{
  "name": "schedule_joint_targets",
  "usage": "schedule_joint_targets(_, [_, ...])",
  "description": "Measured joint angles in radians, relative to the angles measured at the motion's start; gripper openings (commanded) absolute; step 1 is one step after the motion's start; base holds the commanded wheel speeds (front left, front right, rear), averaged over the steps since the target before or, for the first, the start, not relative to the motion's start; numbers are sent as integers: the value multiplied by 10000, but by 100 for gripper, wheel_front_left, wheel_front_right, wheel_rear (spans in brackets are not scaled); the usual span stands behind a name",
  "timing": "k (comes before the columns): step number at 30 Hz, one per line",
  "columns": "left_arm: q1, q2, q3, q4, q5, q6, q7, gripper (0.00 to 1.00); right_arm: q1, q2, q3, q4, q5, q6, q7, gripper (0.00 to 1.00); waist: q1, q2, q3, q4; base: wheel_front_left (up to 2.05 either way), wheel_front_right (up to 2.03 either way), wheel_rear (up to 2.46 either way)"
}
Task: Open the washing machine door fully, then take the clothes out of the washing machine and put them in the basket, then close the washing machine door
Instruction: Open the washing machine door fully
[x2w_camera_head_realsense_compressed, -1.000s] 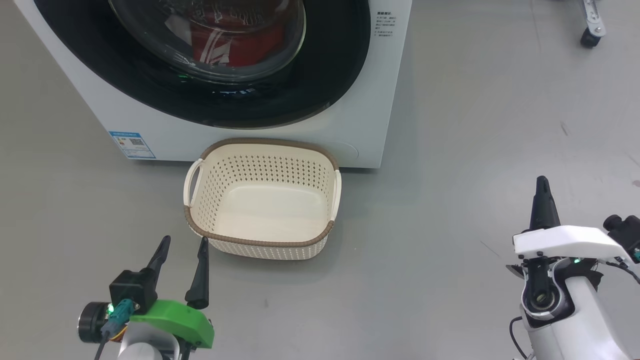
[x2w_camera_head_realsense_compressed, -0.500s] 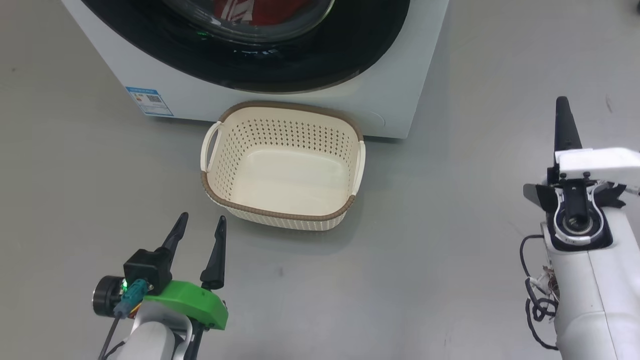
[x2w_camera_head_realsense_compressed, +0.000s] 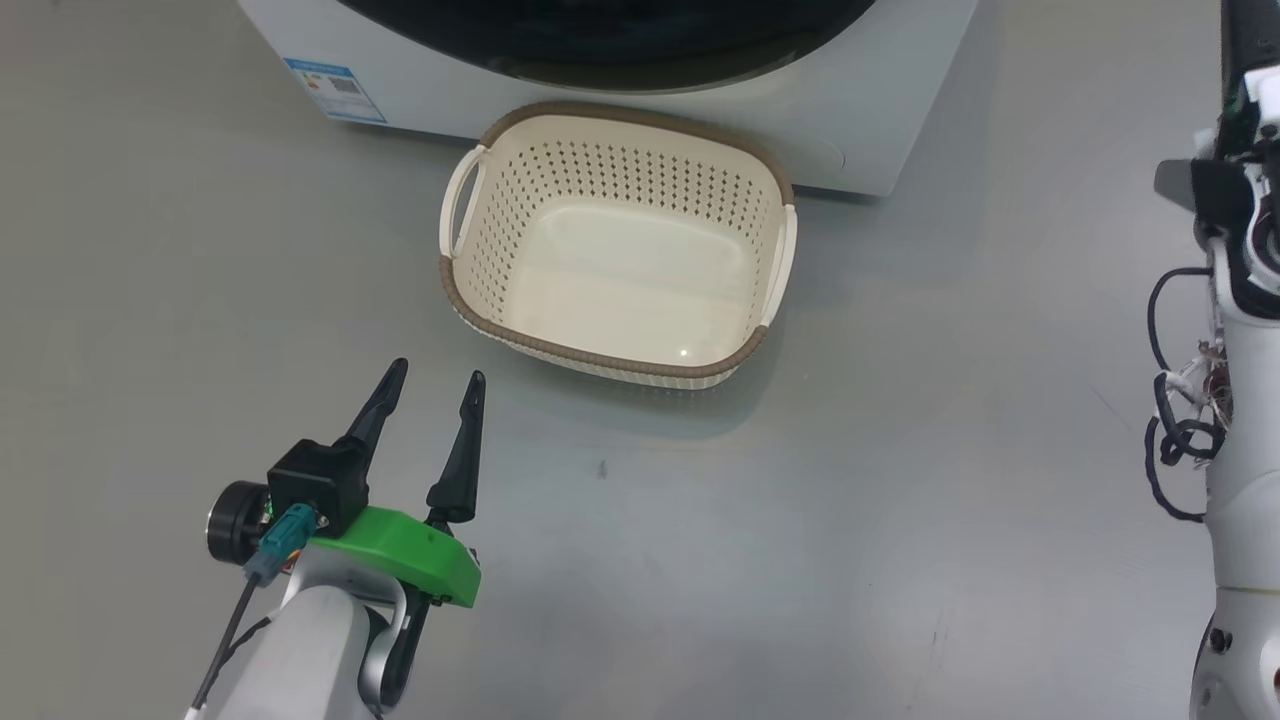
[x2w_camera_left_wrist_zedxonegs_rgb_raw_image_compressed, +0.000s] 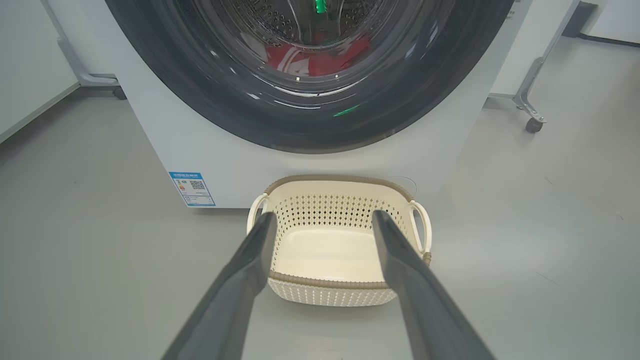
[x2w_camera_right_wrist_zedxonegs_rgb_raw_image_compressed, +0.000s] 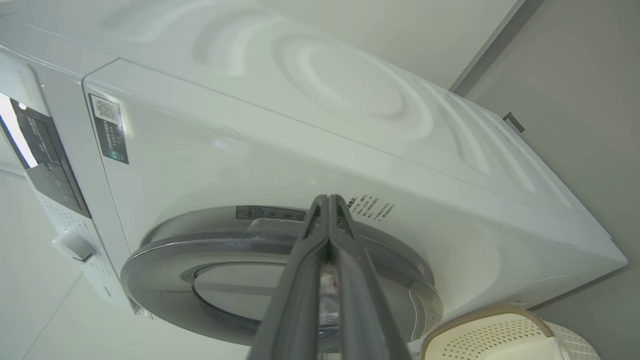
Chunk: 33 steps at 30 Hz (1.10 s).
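The right gripper (x2w_camera_right_wrist_zedxonegs_rgb_raw_image_compressed: 328, 197), fingers pressed together and empty, points at the rim of the door (x2w_camera_right_wrist_zedxonegs_rgb_raw_image_compressed: 160, 250) on the machine (x2w_camera_right_wrist_zedxonegs_rgb_raw_image_compressed: 350, 100). The door looks shut, so opening it is the likely step: catch the rim's free edge, not the glass, and follow its arc wide. The left gripper (x2w_camera_head_realsense_compressed: 439, 370) hangs spread wide and empty above the floor (x2w_camera_head_realsense_compressed: 900, 500). The empty basket (x2w_camera_head_realsense_compressed: 620, 160) stands just before the machine's foot. Clothes (x2w_camera_left_wrist_zedxonegs_rgb_raw_image_compressed: 320, 52) lie behind the glass. Two grippers, one machine, one door, one basket, one red heap whose pieces can't be counted.
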Motion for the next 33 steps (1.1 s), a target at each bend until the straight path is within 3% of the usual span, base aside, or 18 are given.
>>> schedule_joint_targets(15, [-638, -102, -169, 21, -224, -42, -27, 100, -2166, -422, 10, 433, 535, -872, 1147, 0, -1, 0, 1231, 870, 0, 0, 0])
schedule_joint_targets(24, [-722, -123, -405, 33, -665, -42, -27, 100, -2959, -343, -322, 970, 1367, -1212, 1758, 0, 0, 0, 1691, 1288, 0, 0, 0])
schedule_joint_targets(33, [-825, -153, -497, -17, -1223, -13, -27, 100, -3731, -479, -318, 1358, 1475, -1300, 2182, 0, 0, 0, 1987, 1587, 0, 0, 0])
